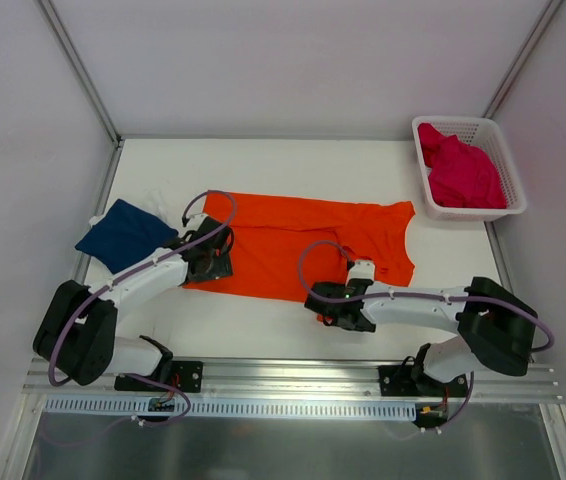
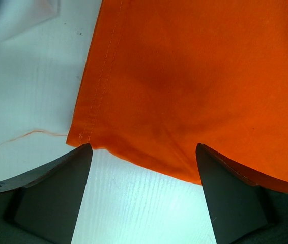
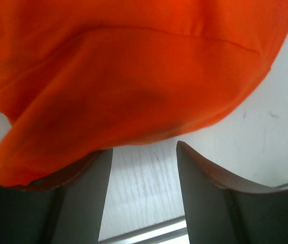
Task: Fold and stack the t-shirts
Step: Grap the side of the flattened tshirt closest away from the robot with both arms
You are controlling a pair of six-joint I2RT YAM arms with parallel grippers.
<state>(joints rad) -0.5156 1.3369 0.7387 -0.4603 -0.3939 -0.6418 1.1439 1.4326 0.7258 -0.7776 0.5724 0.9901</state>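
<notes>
The left hand (image 2: 141,152) stood wide open and empty, the hem corner of the orange t-shirt (image 1: 303,240) just ahead of it, the shirt lying lengthwise across the bench (image 1: 263,330) to the right hand (image 3: 144,147), half open, gripping nothing, at its near edge.

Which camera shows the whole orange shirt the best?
The top view: the orange shirt lies spread out, nearly all of it visible. The left wrist view shows only a hemmed corner up close; the right wrist view shows only a rumpled edge.
</notes>
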